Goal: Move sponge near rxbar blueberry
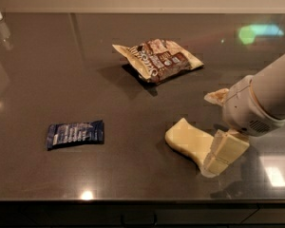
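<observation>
Two cream fingers of my gripper (pixel 222 127) stand apart, empty, at the right end of the pale yellow wavy foam sponge (pixel 187 141), front-right on the dark counter (pixel 133 179). I judge I'm lining up the grasp. Next I must close, then carry it left to the flat dark-blue foil rxbar blueberry (pixel 75 134).

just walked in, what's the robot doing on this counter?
One arm reaches in from the right. Its end effector is at the right end of the sponge, open, with the lower finger overlapping the sponge's edge. Nothing is lifted: the sponge lies flat on the counter. The rxbar blueberry lies well off to the left, untouched. A tan-and-brown snack bag sits further back.
</observation>
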Controlling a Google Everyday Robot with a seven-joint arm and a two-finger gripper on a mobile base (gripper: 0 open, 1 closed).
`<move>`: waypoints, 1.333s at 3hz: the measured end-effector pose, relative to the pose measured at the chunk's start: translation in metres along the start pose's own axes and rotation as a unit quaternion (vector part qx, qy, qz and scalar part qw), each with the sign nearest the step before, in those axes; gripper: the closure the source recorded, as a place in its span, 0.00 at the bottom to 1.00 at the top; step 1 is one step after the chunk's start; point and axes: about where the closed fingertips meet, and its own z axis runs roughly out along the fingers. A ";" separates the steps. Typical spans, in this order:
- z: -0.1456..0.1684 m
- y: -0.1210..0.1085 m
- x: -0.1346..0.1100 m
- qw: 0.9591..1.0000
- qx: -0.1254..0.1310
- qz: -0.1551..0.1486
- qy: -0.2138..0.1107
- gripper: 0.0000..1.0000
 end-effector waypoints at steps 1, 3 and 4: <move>0.020 0.000 -0.002 1.000 -0.005 -0.003 -0.011 0.00; 0.040 0.005 -0.004 1.000 -0.018 -0.008 -0.015 0.18; 0.042 0.005 -0.004 1.000 -0.024 -0.004 -0.010 0.41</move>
